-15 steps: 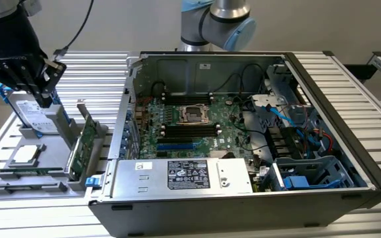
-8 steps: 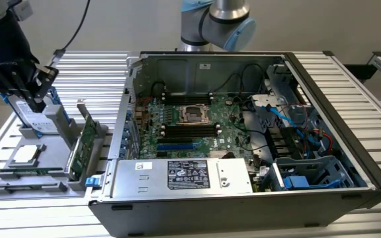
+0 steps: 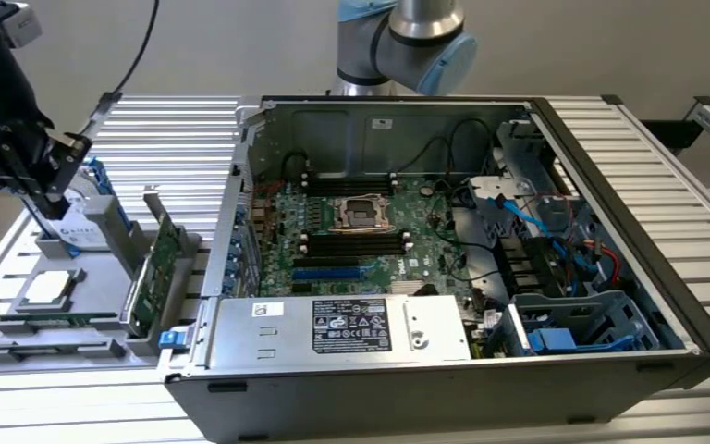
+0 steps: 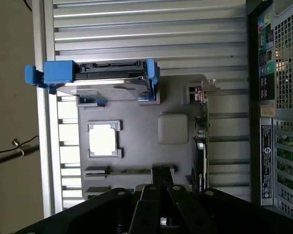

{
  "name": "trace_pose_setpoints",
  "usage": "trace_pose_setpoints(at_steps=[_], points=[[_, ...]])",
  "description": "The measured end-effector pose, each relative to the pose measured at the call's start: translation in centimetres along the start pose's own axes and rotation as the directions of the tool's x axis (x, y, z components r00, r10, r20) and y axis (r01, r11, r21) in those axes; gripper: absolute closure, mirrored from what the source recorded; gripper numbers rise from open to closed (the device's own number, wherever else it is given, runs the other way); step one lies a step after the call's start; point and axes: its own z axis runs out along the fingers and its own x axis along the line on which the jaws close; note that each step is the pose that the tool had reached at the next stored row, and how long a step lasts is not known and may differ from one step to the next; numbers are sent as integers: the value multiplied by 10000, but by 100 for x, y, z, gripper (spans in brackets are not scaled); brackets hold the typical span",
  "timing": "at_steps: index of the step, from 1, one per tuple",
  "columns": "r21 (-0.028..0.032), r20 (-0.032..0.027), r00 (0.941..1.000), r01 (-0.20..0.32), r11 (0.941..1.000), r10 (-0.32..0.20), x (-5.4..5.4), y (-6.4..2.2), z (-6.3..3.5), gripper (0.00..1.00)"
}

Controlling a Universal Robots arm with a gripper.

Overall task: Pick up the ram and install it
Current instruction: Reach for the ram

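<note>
The ram (image 3: 66, 321) sits in a slot at the near edge of the grey parts tray (image 3: 99, 282), not yet picked up. Above the tray's far end, the gripper (image 3: 49, 210) hangs with its fingers drawn together, holding nothing. Beyond, in the open computer case (image 3: 669, 296), the motherboard (image 3: 355, 242) memory slots look unfilled. Pick-up and installation are both outstanding.

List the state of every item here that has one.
gripper: hovers above the tray
ram: lying in its tray holder, ungrasped
hard drive: upright in the tray
expansion card: on edge in the tray
processor chip: flat in its pocket
computer case: open, side off
memory slots: empty
</note>
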Motion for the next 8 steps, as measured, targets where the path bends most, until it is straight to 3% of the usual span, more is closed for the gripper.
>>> trace_pose_setpoints(at_steps=[8], points=[[4,-5,9999,111,9999,-111,95,-115,26,89]])
